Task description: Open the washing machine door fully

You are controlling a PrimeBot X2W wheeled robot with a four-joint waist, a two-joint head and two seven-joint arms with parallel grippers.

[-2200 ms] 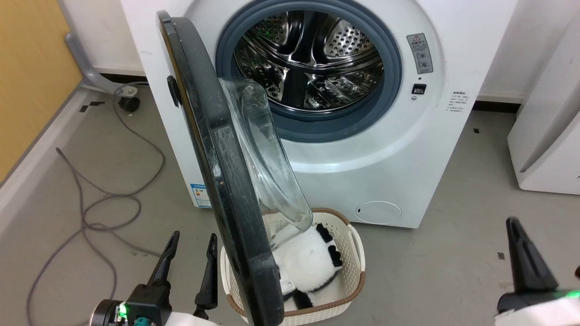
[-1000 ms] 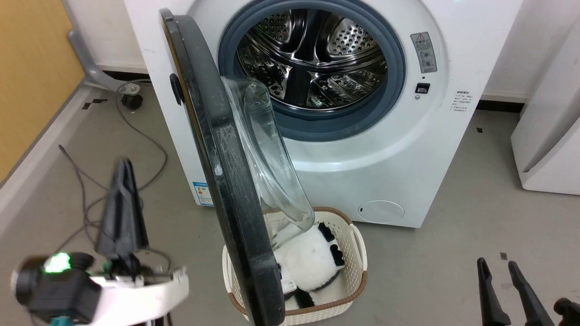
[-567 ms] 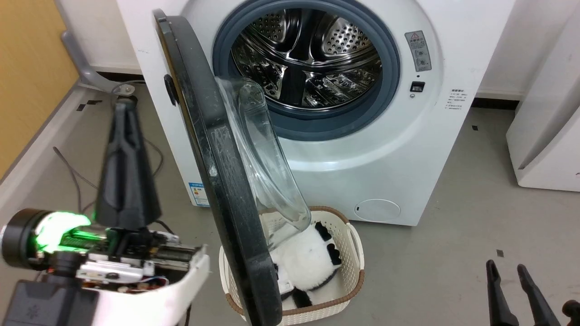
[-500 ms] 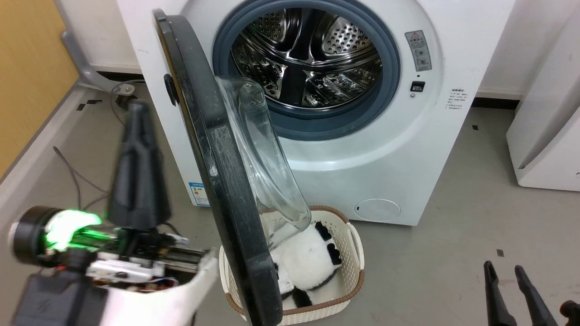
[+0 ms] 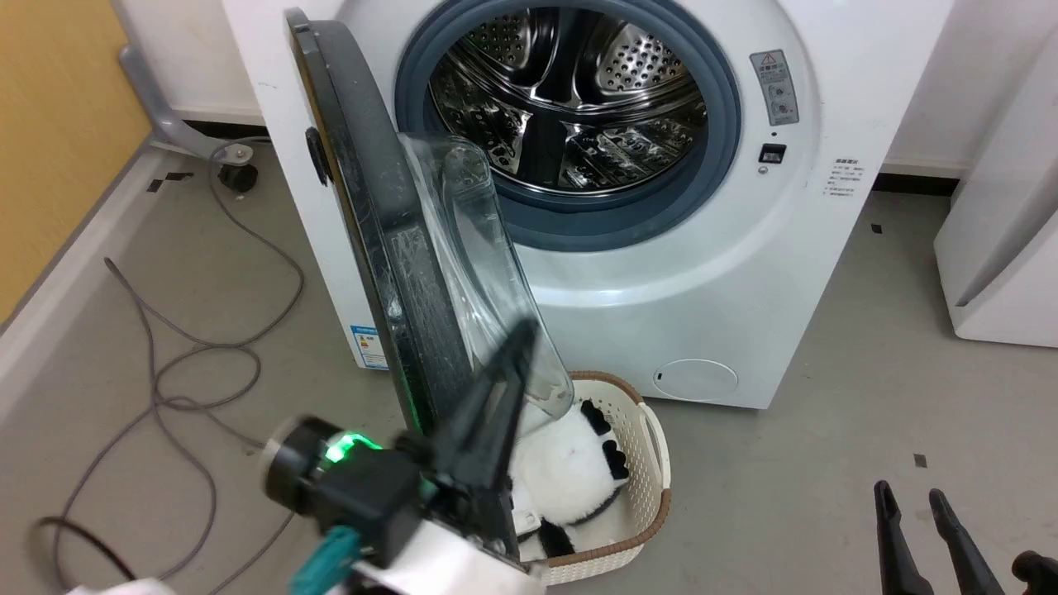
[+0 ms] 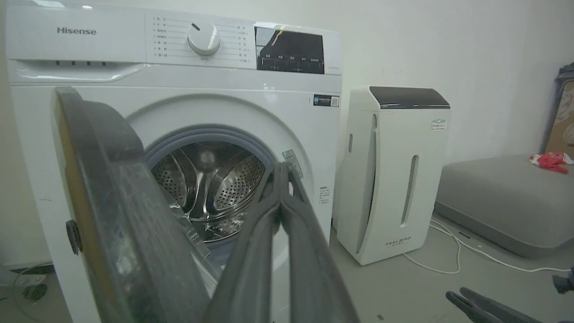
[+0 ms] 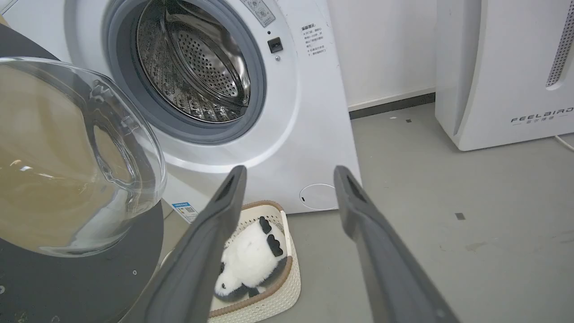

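Note:
The white washing machine (image 5: 702,273) stands with its steel drum (image 5: 570,99) exposed. Its glossy black door (image 5: 372,207) juts out roughly square to the front, edge-on to me, with the clear glass bowl (image 5: 471,231) on its right face and the handle tab (image 5: 315,154) on its left. My left gripper (image 5: 522,330) is shut and empty, rising across the door's lower edge and over the bowl; whether it touches is unclear. In the left wrist view the shut left gripper (image 6: 280,167) lies right of the door (image 6: 112,202). My right gripper (image 5: 909,496) is open at the lower right, away from the door.
A white basket (image 5: 653,430) holding a panda plush (image 5: 570,471) sits on the floor under the door. A grey cable (image 5: 165,372) loops on the left floor beside a yellow wall (image 5: 50,124). The white FEELBIRD appliance (image 6: 394,170) stands right of the machine.
My left arm has swung from the door's left side across to its lower edge, over the glass bowl, its fingers having closed. The door stands at about the same angle.

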